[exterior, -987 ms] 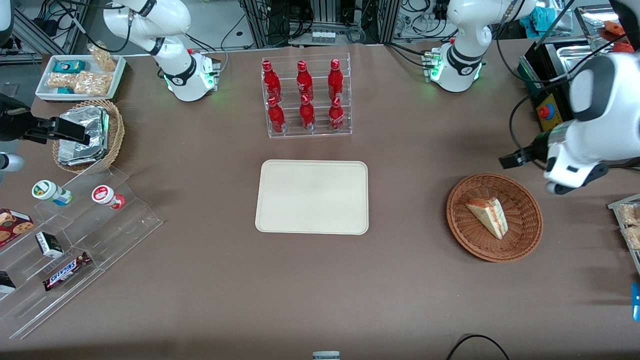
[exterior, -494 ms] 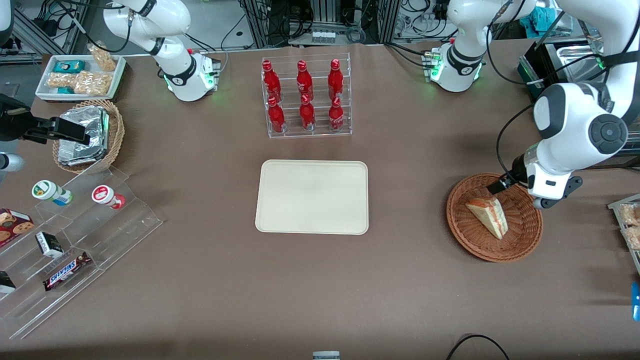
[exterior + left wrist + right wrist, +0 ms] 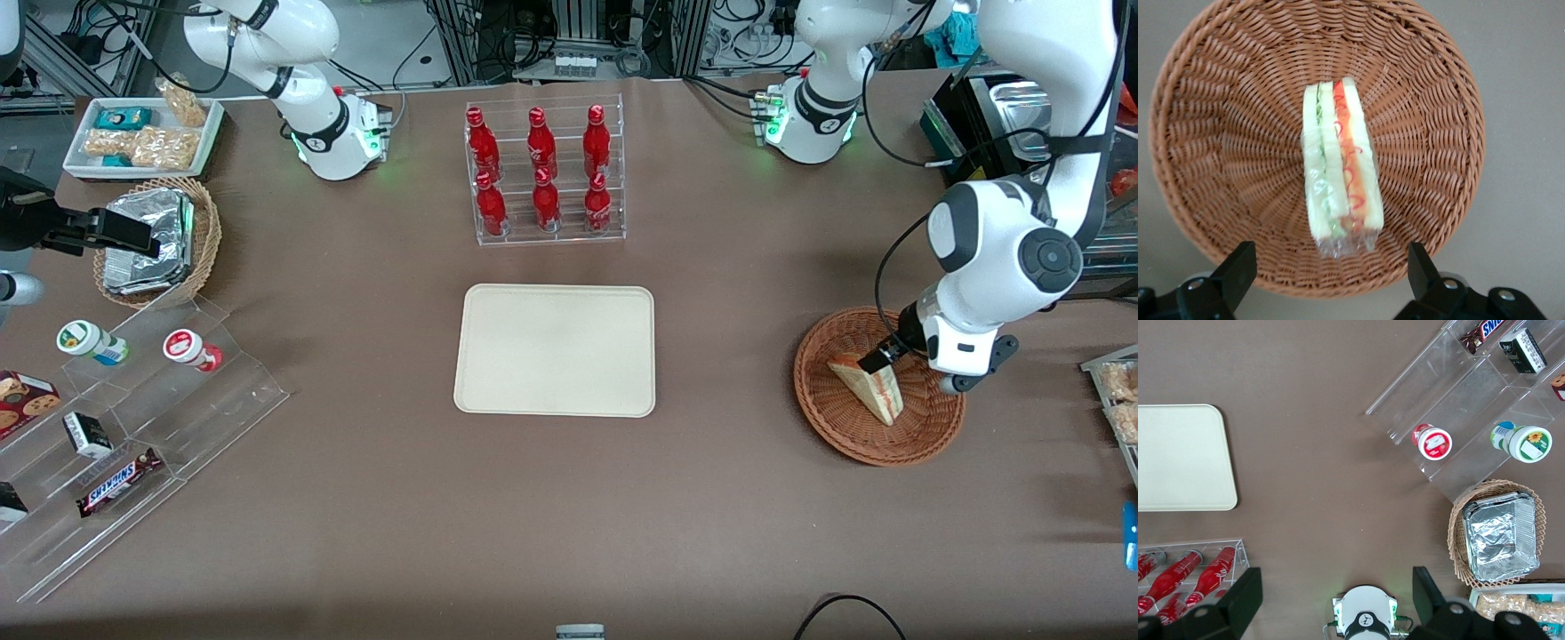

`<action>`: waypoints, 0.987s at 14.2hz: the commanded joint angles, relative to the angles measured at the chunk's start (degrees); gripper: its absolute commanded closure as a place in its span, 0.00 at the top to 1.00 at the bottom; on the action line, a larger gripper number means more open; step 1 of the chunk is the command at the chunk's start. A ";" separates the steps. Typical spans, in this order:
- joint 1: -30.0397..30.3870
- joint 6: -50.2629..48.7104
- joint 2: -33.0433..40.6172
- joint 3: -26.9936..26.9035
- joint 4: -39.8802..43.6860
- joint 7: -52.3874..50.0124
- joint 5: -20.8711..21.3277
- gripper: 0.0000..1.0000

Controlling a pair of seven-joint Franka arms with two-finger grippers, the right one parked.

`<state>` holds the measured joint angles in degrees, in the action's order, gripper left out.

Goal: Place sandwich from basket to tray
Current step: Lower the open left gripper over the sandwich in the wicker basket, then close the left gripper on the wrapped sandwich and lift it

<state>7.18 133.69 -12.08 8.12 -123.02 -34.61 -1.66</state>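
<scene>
Now gripper (image 3: 1328,280) spread wide, holding nothing, above sandwich (image 3: 1339,171), sandwich lying in basket (image 3: 1198,120)

Woven wicker basket (image 3: 1418,100) (sandwich (image 3: 1338,173) clear-wrapped)

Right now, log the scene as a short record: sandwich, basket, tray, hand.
sandwich: wrapped, lying in the basket, not gripped
basket: round wicker, toward the working arm's end of the table
tray: flat on the table, nothing on it
hand: open, above the basket, fingers spread wider than the sandwich
step left: grasp, lift, carry to tray
</scene>
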 commanded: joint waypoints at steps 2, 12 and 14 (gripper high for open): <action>0.55 4.99 -3.29 0.41 -0.21 -0.81 0.17 1.00; 0.64 9.31 -7.43 0.32 -0.21 -0.64 0.08 0.40; 0.64 9.31 -7.43 0.32 -0.12 -0.46 0.17 0.30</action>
<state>7.20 142.26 -19.64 7.97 -123.10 -34.64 -1.66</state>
